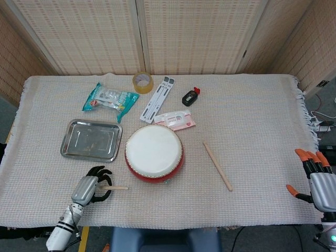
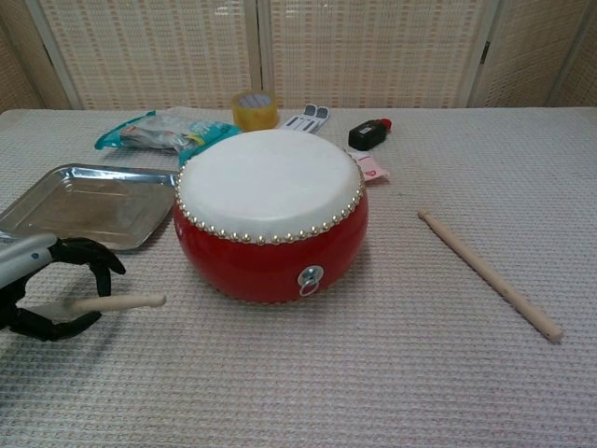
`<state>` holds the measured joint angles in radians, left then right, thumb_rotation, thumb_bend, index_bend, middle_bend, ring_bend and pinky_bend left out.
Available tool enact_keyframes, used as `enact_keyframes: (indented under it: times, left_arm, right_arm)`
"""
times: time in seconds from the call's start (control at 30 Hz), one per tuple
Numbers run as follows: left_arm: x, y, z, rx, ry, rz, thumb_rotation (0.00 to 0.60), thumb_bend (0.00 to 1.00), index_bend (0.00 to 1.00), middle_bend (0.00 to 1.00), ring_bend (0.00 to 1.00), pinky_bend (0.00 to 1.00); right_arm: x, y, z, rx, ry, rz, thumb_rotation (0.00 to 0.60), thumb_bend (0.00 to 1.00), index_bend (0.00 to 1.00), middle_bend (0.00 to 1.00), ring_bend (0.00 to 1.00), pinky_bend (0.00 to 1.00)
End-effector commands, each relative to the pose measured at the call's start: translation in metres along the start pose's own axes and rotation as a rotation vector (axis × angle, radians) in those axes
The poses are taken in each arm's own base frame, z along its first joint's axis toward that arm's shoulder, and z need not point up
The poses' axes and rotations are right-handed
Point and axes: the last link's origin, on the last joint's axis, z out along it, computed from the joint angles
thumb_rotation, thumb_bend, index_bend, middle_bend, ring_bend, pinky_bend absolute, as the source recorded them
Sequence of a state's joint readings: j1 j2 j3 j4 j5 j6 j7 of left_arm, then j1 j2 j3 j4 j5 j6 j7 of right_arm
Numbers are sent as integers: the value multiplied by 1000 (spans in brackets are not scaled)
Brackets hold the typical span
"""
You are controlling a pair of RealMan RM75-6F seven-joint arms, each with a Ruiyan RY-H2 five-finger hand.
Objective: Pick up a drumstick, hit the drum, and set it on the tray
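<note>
My left hand (image 1: 89, 186) (image 2: 42, 285) grips a wooden drumstick (image 1: 116, 187) (image 2: 121, 301) near the table's front left, its tip lifted off the cloth and pointing right. The red drum (image 1: 154, 153) (image 2: 270, 219) with a white skin stands just right of it, apart from the stick. A second drumstick (image 1: 217, 166) (image 2: 488, 273) lies on the cloth right of the drum. The metal tray (image 1: 90, 139) (image 2: 84, 205) sits behind my left hand. My right hand (image 1: 314, 178) hangs off the table's right edge with fingers spread, holding nothing.
At the back lie a teal snack bag (image 1: 109, 99), a tape roll (image 1: 143, 81), a white folding stand (image 1: 157, 97), a black bottle with a red cap (image 1: 190, 96) and a pink card (image 1: 177, 121). Woven screens close off the rear.
</note>
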<state>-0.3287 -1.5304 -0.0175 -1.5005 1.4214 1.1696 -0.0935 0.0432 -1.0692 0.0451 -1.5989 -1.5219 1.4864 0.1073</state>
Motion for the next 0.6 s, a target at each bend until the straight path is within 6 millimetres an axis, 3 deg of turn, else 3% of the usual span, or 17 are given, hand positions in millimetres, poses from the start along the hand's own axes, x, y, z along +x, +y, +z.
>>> enact_keyframes:
  times: [0.03,0.23,0.6]
  left_arm:
    - [30,2,-6,-18,64,-263,600,358,565,233,87,82]
    - [50,1,-9,-80,111,-643,600,397,567,238,112,99]
    - [47,-9,-7,-122,4,-1121,600,405,566,243,117,117]
  right_arm:
    - [0,0,0,0,1,-1,600,183,13,85,0,35]
    - [1,-2,1,2,2,-3,600,183,13,85,0,35]
    - [2,-3,1,-3,4,-5,600,182,13,85,0,35]
